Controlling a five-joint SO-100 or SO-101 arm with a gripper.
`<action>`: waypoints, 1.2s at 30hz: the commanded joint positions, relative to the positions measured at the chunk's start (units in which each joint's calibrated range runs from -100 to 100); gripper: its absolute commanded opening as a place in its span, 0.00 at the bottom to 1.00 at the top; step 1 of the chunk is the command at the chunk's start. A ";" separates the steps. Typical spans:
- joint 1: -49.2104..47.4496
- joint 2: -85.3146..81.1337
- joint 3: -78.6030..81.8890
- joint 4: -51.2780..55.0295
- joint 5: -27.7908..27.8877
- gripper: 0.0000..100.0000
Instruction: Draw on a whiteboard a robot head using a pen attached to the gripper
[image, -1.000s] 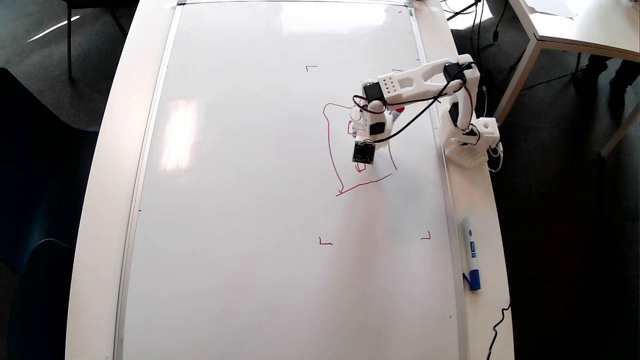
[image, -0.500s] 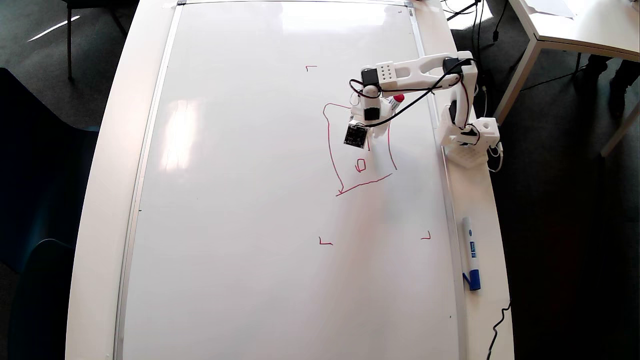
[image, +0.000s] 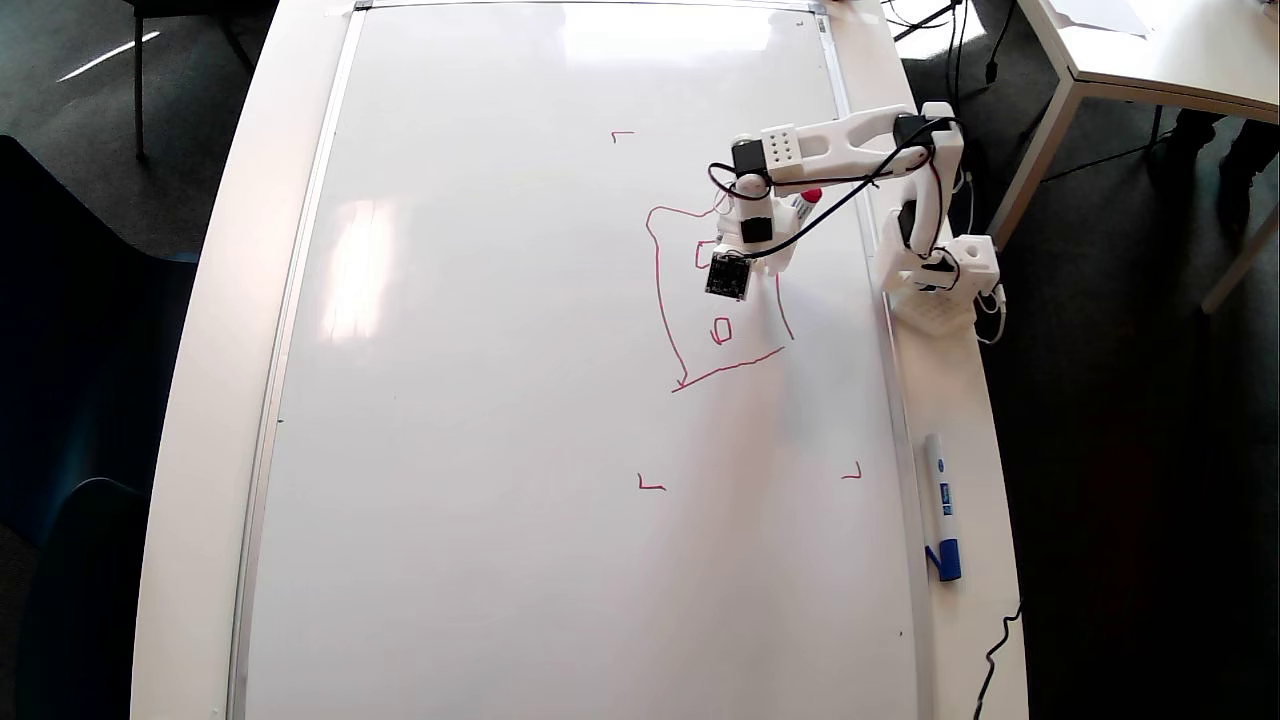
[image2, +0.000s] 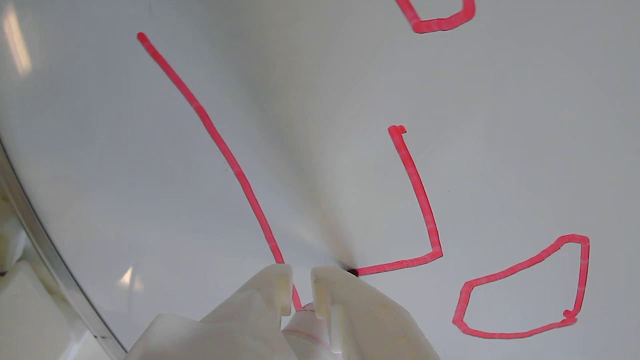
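**Drawing a small inner box, pen clamped and tip on the board**

Starting at the gripper (image2: 301, 287), the wrist view shows its two white fingers (image2: 272, 290) drawn close together around the pen (image2: 305, 327), whose pale barrel sits wedged between them at 6 o'clock in the frame. The dark tip seems to meet the board just beside the right finger, at the end of a fresh red stroke running toward 3 o'clock and then turning up toward 12. That stroke looks like an unfinished box: two sides drawn, the rest open.

From overhead, the gripper (image: 735, 262) hangs over the upper part of the robot head (image: 662, 300), with the pen's red end (image: 810, 196) sticking out toward 2 o'clock. One small closed box lies toward 6 o'clock of the gripper, and another shows at the lower right of the wrist view.

The whiteboard (image: 500, 400) fills most of the table; the drawing sits toward its 3 o'clock edge, inside four red corner marks. A blue-capped marker (image: 941, 505) lies off the board's frame at about 4 o'clock.

The pen is likely light and rigid, but its smooth barrel could slip or twist in hard plastic fingers. A hold low on the barrel, near the tip, would best resist that. The glossy board offers little drag, so light, even pressure should be enough; too much would probably make the line wobble.
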 joint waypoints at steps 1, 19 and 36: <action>-0.09 -1.41 1.51 -0.45 0.42 0.01; -6.87 -1.24 0.78 -3.32 0.31 0.01; -7.90 -1.24 0.42 -10.88 0.20 0.01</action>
